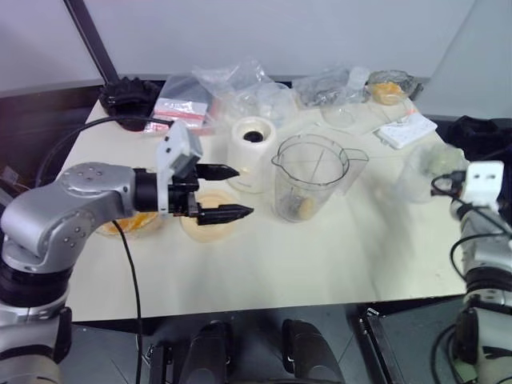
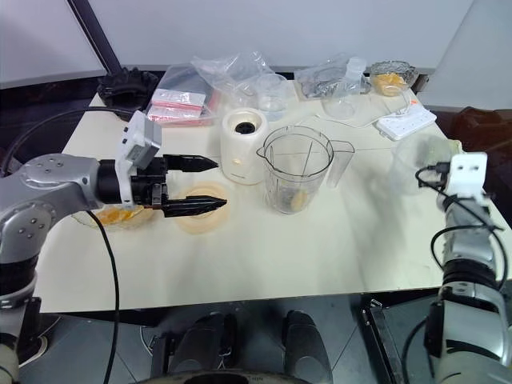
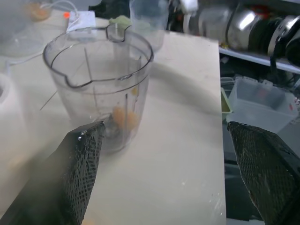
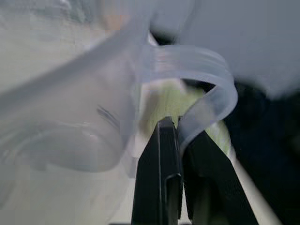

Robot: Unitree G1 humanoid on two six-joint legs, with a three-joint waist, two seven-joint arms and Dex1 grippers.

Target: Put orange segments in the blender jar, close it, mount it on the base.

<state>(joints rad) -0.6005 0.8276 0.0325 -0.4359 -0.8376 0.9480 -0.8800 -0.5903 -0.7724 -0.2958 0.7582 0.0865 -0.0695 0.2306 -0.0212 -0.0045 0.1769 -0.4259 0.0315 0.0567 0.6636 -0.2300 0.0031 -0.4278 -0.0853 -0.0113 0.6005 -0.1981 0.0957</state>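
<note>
The blender jar (image 1: pixel 310 178) stands upright mid-desk, just right of the left gripper (image 1: pixel 230 192), whose open fingers point toward it. The right gripper (image 4: pixel 180 140) fingers pinch a clear cup's (image 4: pixel 93 112) handle.

Silver arms, black cables, 2 black-fingered grippers

Cream table (image 1: pixel 320 272), pale grey wall (image 1: pixel 320 32), dark floor (image 1: pixel 120 352)
</note>
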